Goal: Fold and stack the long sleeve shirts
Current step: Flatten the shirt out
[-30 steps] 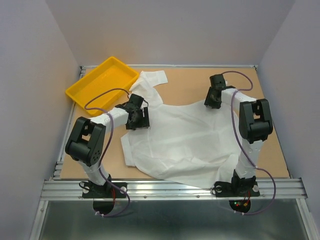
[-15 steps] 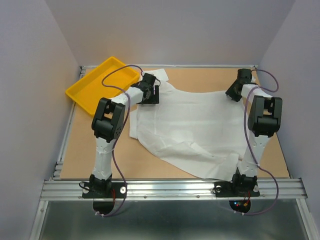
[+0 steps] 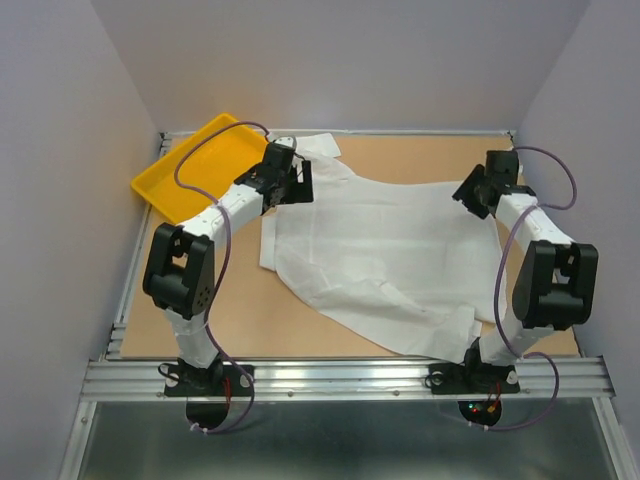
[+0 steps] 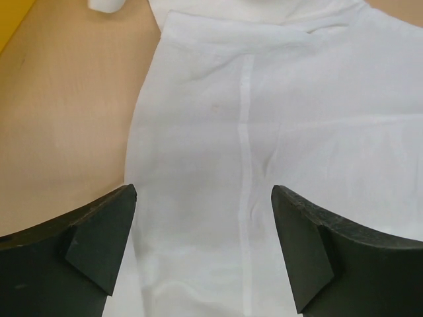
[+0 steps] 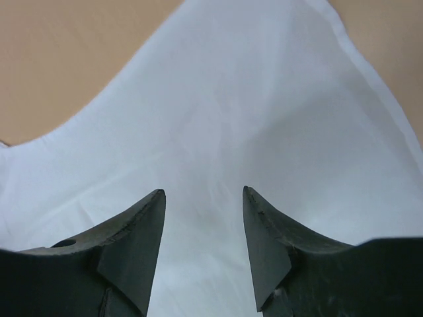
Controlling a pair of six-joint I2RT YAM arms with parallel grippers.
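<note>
1. Shirt (image 3: pixel 385 255): white and long-sleeved. It has been drawn farther up the table (image 3: pixel 240 320) within the last second and now lies spread, its far-left end near the yellow tray (image 3: pixel 190 175). Spreading looks done; folding has not started.
2. Left gripper (image 3: pixel 295 182): jaws wide and empty, hovering over the shirt's far-left corner, arm stretched forward.
3. Right gripper (image 3: pixel 472 193): jaws parted and holding nothing, over the far-right corner, arm reaching forward.

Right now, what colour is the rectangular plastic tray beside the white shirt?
Yellow; the tray shows best in the top external view.
</note>
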